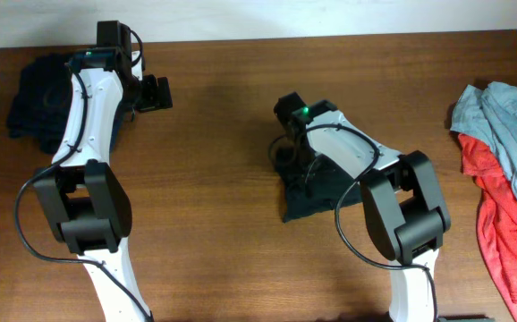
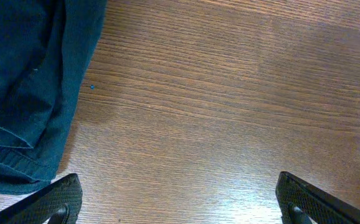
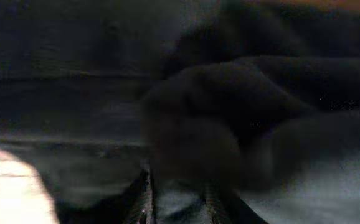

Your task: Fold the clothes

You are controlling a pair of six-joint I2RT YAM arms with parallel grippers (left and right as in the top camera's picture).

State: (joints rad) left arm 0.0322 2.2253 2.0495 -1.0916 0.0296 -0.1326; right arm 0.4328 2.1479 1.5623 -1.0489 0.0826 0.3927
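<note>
Shirt (image 1: pixel 299 204), centre frame: right hand (image 3: pixel 179 196) part open at the cloth; left hand (image 2: pixel 180 202) gapes empty. Likely next: lift, spread flat.

Tabletop (image 1: pixel 223 224): brown wood with the grain running left to right. It fills almost the whole overhead view. A pale strip (image 1: pixel 348 18) runs along the top beyond the far edge; cannot tell whether it is wall or floor. In the left wrist view the same wood shows close up, with a lighter sheen toward the bottom. One tiny blue speck (image 2: pixel 92 87) lies on it.
</note>
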